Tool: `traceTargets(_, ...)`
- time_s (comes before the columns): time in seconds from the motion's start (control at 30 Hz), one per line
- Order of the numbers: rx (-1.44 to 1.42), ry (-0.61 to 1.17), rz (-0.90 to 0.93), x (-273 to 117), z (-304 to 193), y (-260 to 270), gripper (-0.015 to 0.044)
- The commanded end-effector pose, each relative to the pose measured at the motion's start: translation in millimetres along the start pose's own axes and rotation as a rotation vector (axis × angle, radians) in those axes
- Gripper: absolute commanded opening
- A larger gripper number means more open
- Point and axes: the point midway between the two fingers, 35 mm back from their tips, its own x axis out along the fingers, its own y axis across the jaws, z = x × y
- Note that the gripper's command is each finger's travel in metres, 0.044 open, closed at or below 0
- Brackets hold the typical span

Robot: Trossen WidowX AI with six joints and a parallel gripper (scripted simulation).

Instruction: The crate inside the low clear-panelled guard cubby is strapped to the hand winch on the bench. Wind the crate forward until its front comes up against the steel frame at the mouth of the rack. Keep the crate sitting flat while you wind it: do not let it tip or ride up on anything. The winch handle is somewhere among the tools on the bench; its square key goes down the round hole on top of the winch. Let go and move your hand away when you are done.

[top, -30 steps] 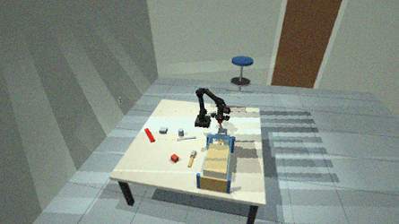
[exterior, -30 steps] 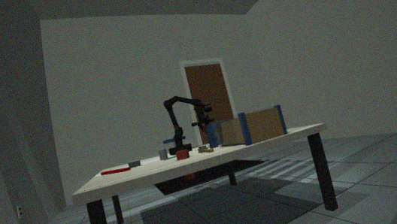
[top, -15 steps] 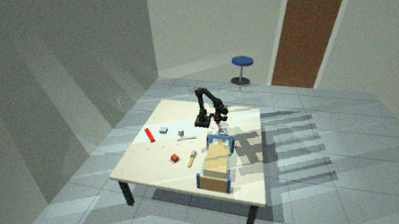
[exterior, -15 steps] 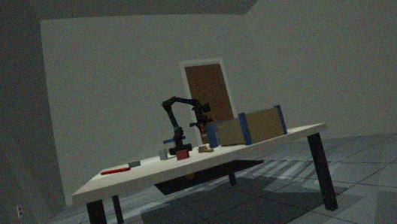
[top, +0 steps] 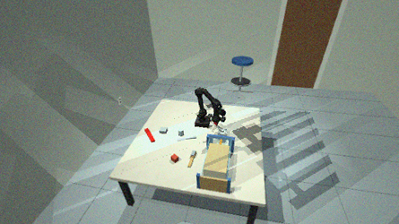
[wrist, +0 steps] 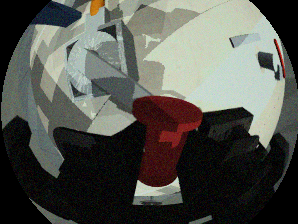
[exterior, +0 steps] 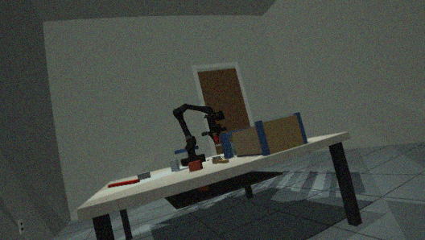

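Desk [top: 147, 163] [exterior: 133, 193] carries everything. Largest thing on it: the rack, blue posts [top: 199, 180] [exterior: 262, 138] at its corners. Inside sits the tan crate [top: 217, 157] [exterior: 246, 142], the rack's one visible load; it looks flat. I can't tell how much gap remains between its front and the frame at the mouth.

My arm [top: 200, 99] [exterior: 183, 125] reaches over to the winch, just outside the mouth. An orange strap [top: 221, 142] [wrist: 97, 7] shows on the crate side.

Fingers narrow, closed on the red grip [wrist: 165, 140] of the winch handle [wrist: 120, 77]. Its grey bar runs from the grip out over the winch top. Key looks seated, though the hole itself is hidden.

Step in hand, my reading: winding. Next: carry the grip round in a level circle, slowly, watching for the crate lifting; stop at frame contact, then release and back off.
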Motion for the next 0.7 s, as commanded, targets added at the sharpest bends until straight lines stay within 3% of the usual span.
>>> traceTargets(0.0, 0.026, -0.043, -0.02, 0.3, 16.9, -8.2, 0.0)
traceTargets(0.67, 0.026, -0.046, -0.021, -1.2, 47.0, -14.5, 0.0)
